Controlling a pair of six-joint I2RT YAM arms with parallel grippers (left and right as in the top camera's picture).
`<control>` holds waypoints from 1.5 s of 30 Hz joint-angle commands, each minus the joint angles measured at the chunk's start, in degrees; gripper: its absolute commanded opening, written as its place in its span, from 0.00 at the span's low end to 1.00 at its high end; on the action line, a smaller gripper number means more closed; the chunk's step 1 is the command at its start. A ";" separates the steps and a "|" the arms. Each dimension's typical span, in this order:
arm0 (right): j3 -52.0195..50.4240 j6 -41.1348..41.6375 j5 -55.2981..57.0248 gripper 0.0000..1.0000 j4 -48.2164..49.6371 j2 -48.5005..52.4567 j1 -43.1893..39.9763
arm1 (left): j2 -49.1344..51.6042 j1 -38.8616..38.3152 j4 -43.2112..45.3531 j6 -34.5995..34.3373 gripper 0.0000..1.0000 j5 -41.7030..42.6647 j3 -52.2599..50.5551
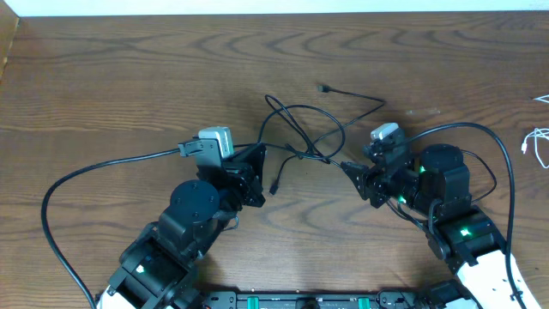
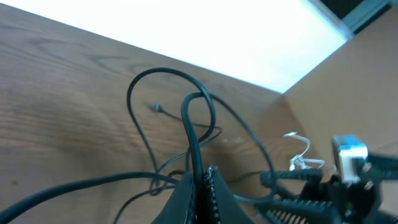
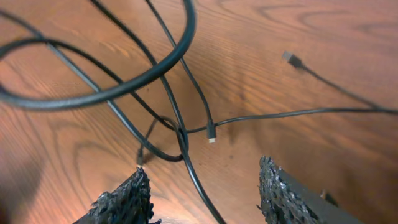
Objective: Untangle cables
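Observation:
A tangle of thin black cables point(image 1: 302, 130) lies on the wooden table between my two grippers. My left gripper point(image 1: 259, 154) is shut on one black cable point(image 2: 198, 109), which rises from the jaws point(image 2: 203, 182) in a tall loop. My right gripper point(image 1: 348, 167) is open at the tangle's right side. In the right wrist view a thin black cable point(image 3: 186, 158) runs between its fingers point(image 3: 127, 196) without being pinched. Loose plug ends point(image 3: 211, 134) point(image 3: 290, 58) rest on the wood. A white cable point(image 1: 537, 148) lies apart at the far right edge.
A thick black cord point(image 1: 103, 165) from the left arm sweeps across the table's left side. Another arm cord point(image 1: 480, 129) arches over the right arm. The right arm's gripper point(image 2: 348, 180) shows in the left wrist view, close by on the right.

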 commanded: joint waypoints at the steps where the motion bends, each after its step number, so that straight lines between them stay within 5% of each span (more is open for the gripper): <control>1: -0.15 -8.09 -0.33 0.54 0.09 -0.13 0.28 | -0.50 0.15 1.88 -4.17 0.08 -0.92 0.66; 23: -0.76 -7.82 -1.49 0.51 -0.59 1.75 3.08 | -0.50 0.15 12.55 -10.40 0.08 0.59 0.66; 45: -1.88 -7.85 3.96 0.42 -0.15 5.25 4.72 | -0.50 0.13 14.25 -15.96 0.08 1.05 0.66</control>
